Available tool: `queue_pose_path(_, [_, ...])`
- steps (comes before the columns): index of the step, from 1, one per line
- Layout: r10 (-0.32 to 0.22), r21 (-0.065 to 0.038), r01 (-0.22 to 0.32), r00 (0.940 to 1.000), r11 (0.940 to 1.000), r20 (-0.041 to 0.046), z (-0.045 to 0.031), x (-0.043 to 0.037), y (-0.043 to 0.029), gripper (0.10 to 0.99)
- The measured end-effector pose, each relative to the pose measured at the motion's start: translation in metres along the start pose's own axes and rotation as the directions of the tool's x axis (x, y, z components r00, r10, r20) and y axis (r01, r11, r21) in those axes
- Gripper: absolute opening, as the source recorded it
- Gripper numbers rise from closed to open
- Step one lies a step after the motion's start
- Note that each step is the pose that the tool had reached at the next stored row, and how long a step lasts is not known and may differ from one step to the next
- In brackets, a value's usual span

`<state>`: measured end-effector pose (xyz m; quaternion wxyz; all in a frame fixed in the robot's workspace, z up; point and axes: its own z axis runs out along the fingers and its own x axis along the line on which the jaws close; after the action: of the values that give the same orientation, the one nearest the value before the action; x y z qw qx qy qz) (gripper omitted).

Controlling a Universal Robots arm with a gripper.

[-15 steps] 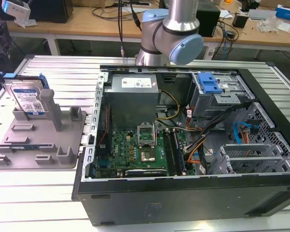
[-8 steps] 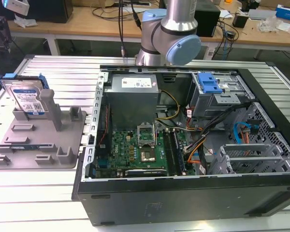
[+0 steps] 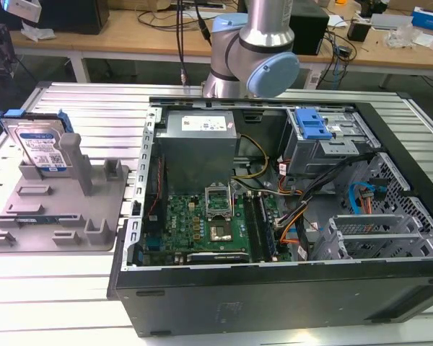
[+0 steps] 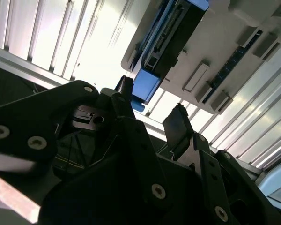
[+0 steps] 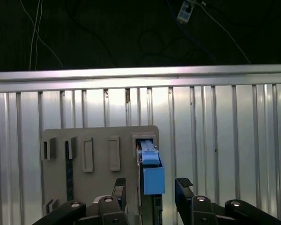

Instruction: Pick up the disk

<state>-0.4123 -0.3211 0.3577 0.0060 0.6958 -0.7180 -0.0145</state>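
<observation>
at our wrist, the gripper (image 5: 152,187) hangs released, its fingers (image 5: 120,187) spread and grasping nothing. beyond it we see the disk (image 5: 151,173) standing on edge in the grey holder tray (image 5: 100,135) — at ten o'clock from the computer case (image 3: 238,303) in the exterior view.

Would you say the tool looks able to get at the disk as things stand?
Likely yes: the tool is open, the disk stands on edge in the holder with its blue end lined up with the gap between the fingers, and nothing blocks the way.
</observation>
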Motion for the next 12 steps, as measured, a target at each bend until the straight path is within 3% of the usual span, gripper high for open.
queue_pose_path(12, [-0.019, 0.000, 0.019, 0.9998, 0.9998, -0.0068, 0.0043, -0.0002, -0.0014, 0.541])
